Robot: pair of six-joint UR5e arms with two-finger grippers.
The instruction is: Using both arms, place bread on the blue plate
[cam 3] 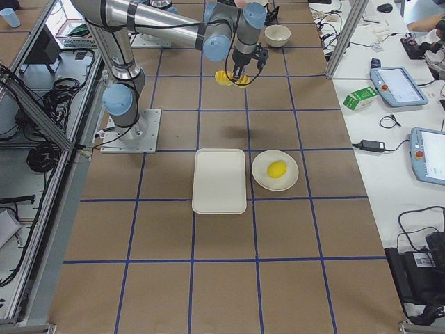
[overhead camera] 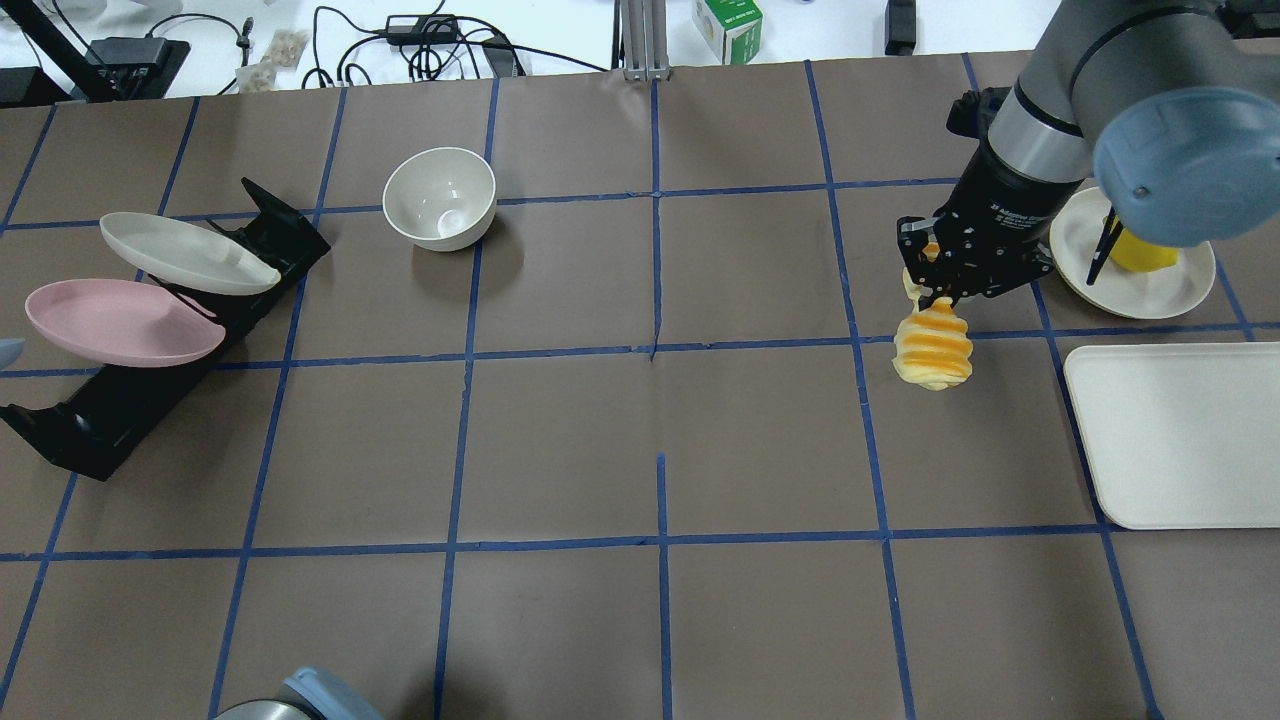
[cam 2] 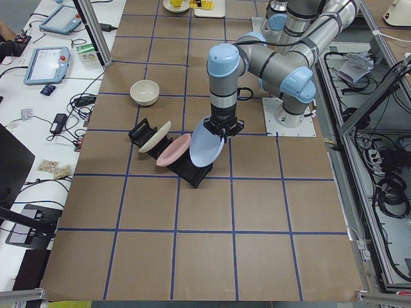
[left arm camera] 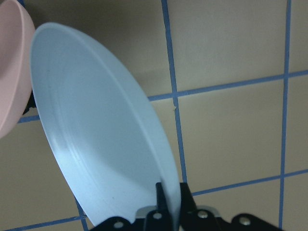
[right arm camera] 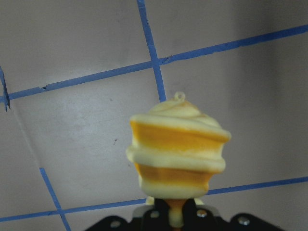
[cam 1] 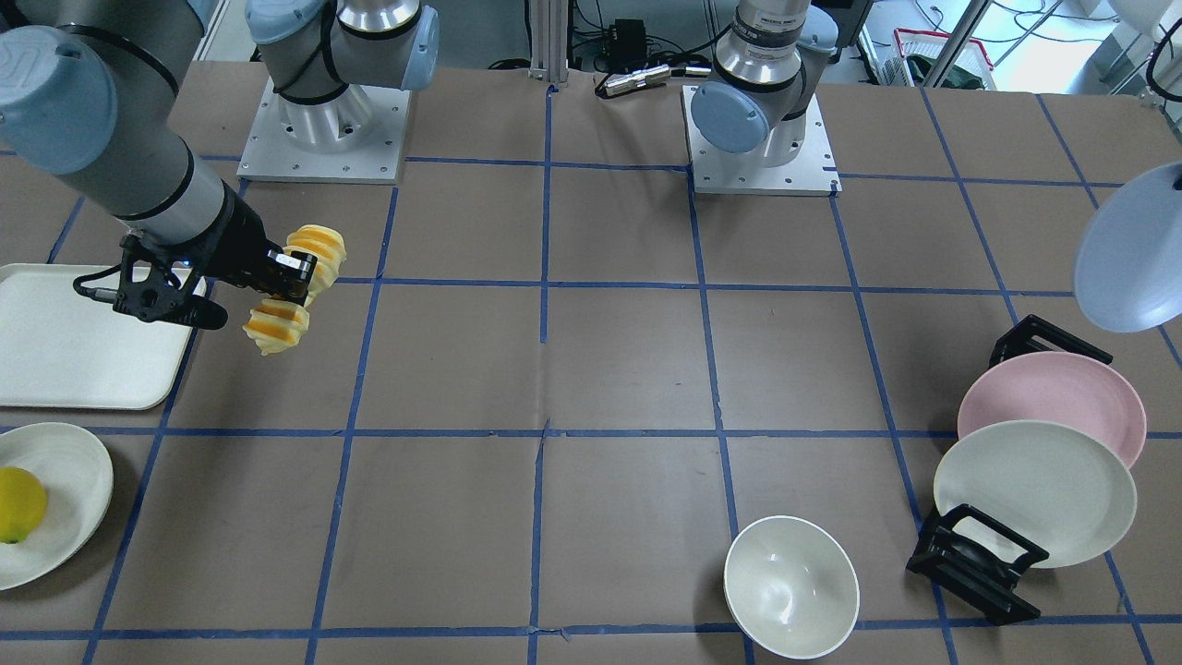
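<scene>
Bread (cam 1: 277, 325): ridged yellow-and-orange loaf, held clear of the counter (cam 1: 628, 388) toward its right end, inward of the tray. It is clamped at mid-length by the right gripper (cam 1: 294, 270), whose fingers are closed on it, and one end protrudes on each side.

Blue plate (cam 2: 207, 144): pale blue, held on edge and tilted, off the surface near the counter's left end, close to the rack. Its rim is pinched between the closed fingers of the left gripper (left arm camera: 172, 206).

Rack (cam 1: 979, 563): black, set near the left end. A pink plate (cam 1: 1053, 397) and a cream plate (cam 1: 1034, 489) are leaned in it.

Bowl (cam 1: 791, 586): white, stood near the operators' edge, left of the middle.

Tray (cam 1: 74, 342): white, rectangular, laid at the right end.

White plate (cam 1: 65, 499): placed by the right operators'-side corner, with a yellow fruit (cam 1: 18, 503) on it.

Writing: white lettering (overhead camera: 1005, 213) is printed on the right gripper's body, too small to be read. A green-and-white box (overhead camera: 728, 20) beyond the operators' edge is likewise illegible.
</scene>
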